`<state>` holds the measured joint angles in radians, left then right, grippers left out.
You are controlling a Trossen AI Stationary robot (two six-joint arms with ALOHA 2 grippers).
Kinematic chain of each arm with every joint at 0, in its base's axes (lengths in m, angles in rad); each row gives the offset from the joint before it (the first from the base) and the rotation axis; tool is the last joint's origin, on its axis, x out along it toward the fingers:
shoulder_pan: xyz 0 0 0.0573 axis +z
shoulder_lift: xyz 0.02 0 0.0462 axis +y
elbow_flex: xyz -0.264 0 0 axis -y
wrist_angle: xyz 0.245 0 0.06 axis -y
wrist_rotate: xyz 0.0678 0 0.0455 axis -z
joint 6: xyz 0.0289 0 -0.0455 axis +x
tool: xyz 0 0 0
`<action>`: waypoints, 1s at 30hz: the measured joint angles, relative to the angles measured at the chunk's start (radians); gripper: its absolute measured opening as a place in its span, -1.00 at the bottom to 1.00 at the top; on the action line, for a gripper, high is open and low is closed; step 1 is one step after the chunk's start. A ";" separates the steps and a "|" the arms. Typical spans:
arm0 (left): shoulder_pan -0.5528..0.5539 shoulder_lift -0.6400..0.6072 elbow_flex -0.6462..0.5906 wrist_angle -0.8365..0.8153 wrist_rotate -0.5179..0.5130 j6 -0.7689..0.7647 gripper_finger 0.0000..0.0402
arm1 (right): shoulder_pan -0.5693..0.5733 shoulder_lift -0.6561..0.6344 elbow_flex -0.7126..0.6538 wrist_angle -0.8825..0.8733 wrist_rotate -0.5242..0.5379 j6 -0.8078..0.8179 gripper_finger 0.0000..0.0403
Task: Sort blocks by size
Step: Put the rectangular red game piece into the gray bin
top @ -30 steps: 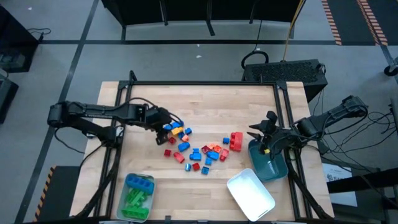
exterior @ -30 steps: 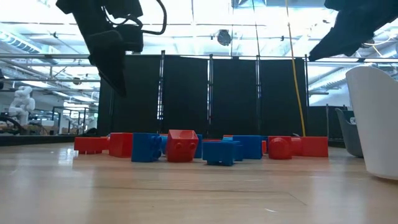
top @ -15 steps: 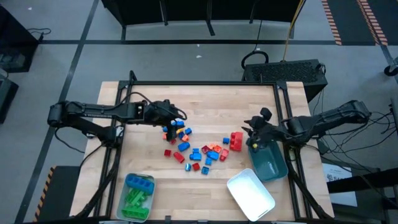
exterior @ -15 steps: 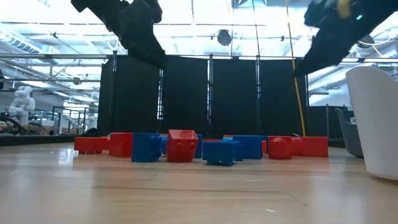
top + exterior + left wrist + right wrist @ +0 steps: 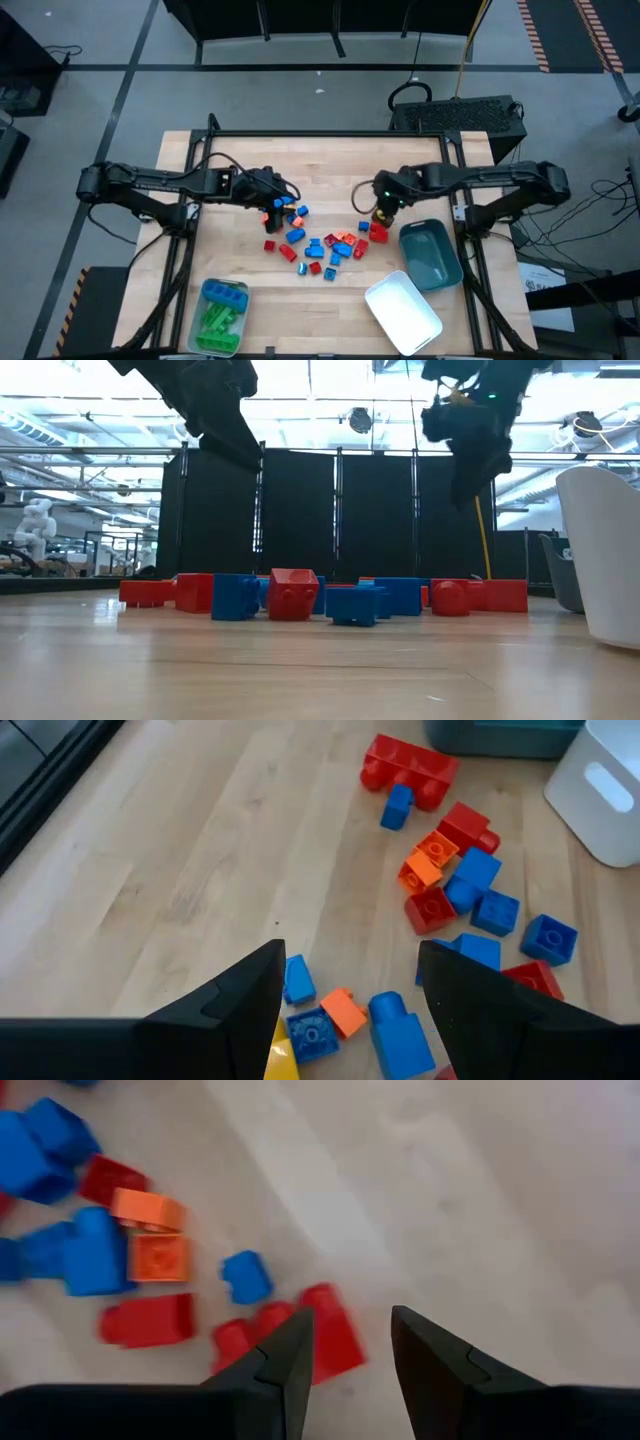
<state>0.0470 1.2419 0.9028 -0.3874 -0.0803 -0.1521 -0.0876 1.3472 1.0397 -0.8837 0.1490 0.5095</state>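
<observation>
Left gripper [image 5: 345,982]: jaws apart, nothing between; small blue and orange blocks [image 5: 330,1012] lie just below gap, bare wood beyond tips up to long red brick [image 5: 408,765].

Right gripper [image 5: 347,1348]: jaws apart, empty; long red brick [image 5: 295,1332] right under tips, small blue block [image 5: 245,1276] just beyond; bare wood off one jaw.

Teal tray [image 5: 430,255] and white tray [image 5: 402,308] stand near right gripper; tray with green bricks [image 5: 219,318] well apart from left gripper.

One camera looks straight down on the counter [image 5: 320,160]. Another sits level at its surface. Both wrist cameras hang close above the blocks [image 5: 320,238] every view shares.
</observation>
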 joint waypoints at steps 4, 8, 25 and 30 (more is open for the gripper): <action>-0.015 0.000 0.000 -0.015 0.000 0.001 0.16 | -0.025 0.047 0.012 -0.002 -0.120 0.110 -0.41; -0.033 0.000 -0.001 -0.025 0.000 0.007 0.16 | -0.023 0.113 0.012 -0.047 -0.156 0.213 -0.41; -0.096 0.000 -0.042 -0.075 -0.002 0.063 0.16 | -0.024 0.270 0.011 -0.089 -0.210 0.495 0.00; -0.108 0.000 -0.057 -0.075 -0.002 0.063 0.16 | -0.032 0.305 0.011 -0.086 -0.207 0.608 0.22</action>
<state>-0.0612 1.2423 0.8460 -0.4627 -0.0822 -0.0887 -0.1196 1.6523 1.0512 -0.9698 -0.0584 1.1178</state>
